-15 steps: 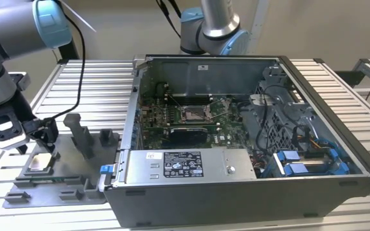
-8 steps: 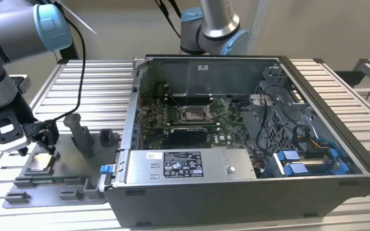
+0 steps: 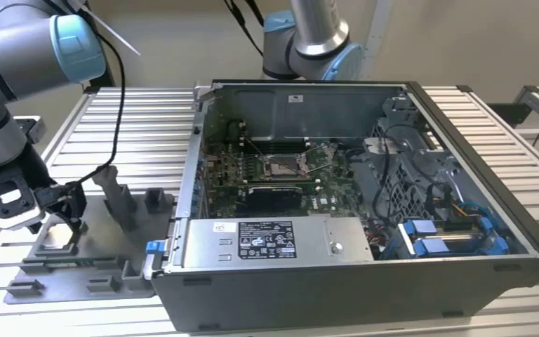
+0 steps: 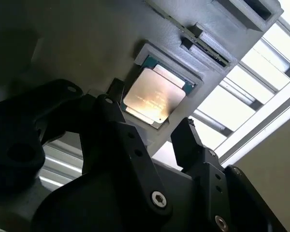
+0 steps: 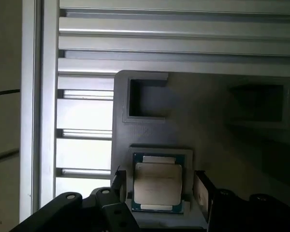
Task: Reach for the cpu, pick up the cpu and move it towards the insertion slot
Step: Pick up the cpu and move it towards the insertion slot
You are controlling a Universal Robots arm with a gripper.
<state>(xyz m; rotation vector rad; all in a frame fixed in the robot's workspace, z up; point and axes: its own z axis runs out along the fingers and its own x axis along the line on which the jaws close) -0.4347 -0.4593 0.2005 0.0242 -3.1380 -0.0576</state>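
Spread fingers [image 5: 201, 189] flank the cpu [image 5: 158, 186] with gaps both sides; beside the cpu, grey posts [image 3: 120, 198] rise from the tray [image 3: 68, 284]; beyond them the case [image 3: 344, 281] wall stands between cpu and slot [image 3: 282, 166], its top open.

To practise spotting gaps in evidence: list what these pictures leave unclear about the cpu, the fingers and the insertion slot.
Exterior view: the gripper partly covers the cpu.
Exterior view: contacts in the insertion slot are too small.
Second wrist view: glare washes out the cpu's surface detail.
Both wrist views: whether the open fingers reach the cpu's level is unclear.
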